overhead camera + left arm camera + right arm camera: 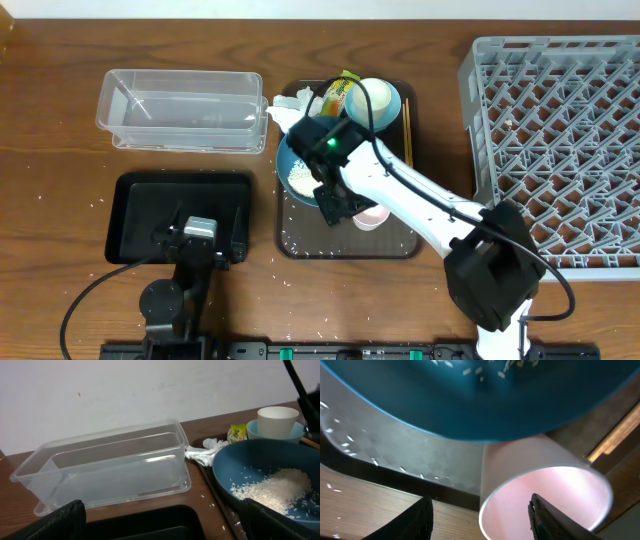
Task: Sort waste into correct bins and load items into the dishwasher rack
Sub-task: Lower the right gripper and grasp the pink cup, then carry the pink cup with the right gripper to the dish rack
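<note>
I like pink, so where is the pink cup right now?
In the overhead view the pink cup sits on the brown tray, near its front edge, beside the blue plate and partly under the right arm.

A dark wooden table (grain showing) meets a plain white wall.

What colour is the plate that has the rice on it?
Dark blue. The plate shows best in the left wrist view.
</note>
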Robot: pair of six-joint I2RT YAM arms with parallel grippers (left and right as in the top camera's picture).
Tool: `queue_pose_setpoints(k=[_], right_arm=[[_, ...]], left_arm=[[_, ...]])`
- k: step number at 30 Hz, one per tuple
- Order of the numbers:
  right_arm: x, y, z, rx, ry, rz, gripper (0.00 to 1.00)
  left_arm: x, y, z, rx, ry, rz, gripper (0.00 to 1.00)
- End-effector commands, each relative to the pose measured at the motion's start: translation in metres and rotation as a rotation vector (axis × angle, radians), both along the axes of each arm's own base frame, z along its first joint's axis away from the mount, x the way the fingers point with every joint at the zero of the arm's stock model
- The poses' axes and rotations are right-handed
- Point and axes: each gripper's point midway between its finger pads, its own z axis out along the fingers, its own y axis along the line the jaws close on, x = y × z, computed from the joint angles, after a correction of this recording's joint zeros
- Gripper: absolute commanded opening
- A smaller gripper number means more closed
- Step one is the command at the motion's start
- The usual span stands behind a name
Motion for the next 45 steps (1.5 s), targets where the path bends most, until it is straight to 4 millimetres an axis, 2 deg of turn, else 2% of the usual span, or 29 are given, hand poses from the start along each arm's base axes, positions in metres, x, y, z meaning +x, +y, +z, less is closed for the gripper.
queue_pose_setpoints(k=[1,3,5,12,17,25,27,32,36,40,45], right_arm=[[-0.006,0.002,-0.004,-0.004,0.006,-0.008,0.53],[-0.006,0.002,-0.004,-0.004,0.006,-0.008,0.39],[-0.006,0.002,-0.004,-0.003,0.006,-0.008,0.31],[-0.010,-0.002,-0.010,-0.018,0.016,-0.034,0.31],[-0.010,-0.003,-0.012,-0.021,0.018,-0.034,0.22],[-0.009,-0.009,-0.007,-0.046,0.015,-0.031,0.01],[-0.007,-0.012,-0.003,-0.056,0.014,-0.038,0.01],[0.000,-0.025,0.017,-0.075,0.033,-0.016,0.01],[0.016,-0.034,0.042,-0.050,0.023,0.032,0.01],[0.044,-0.049,0.077,0.013,-0.050,0.023,0.01],[0.088,-0.094,0.139,0.116,-0.221,-0.079,0.01]], left_arm=[[0.000,0.000,-0.016,-0.007,0.040,0.000,1.00],[0.000,0.000,-0.016,-0.007,0.040,0.000,1.00],[0.000,0.000,-0.016,-0.007,0.040,0.000,1.00],[0.000,0.000,-0.016,-0.007,0.040,0.000,1.00],[0.000,0.000,-0.016,-0.007,0.040,0.000,1.00],[0.000,0.000,-0.016,-0.007,0.040,0.000,1.00],[0.000,0.000,-0.016,-0.007,0.040,0.000,1.00],[0.000,0.000,-0.016,-0.007,0.040,0.000,1.00],[0.000,0.000,-0.016,-0.007,0.040,0.000,1.00],[0.000,0.000,-0.016,-0.007,0.040,0.000,1.00],[0.000,0.000,-0.016,-0.007,0.040,0.000,1.00]])
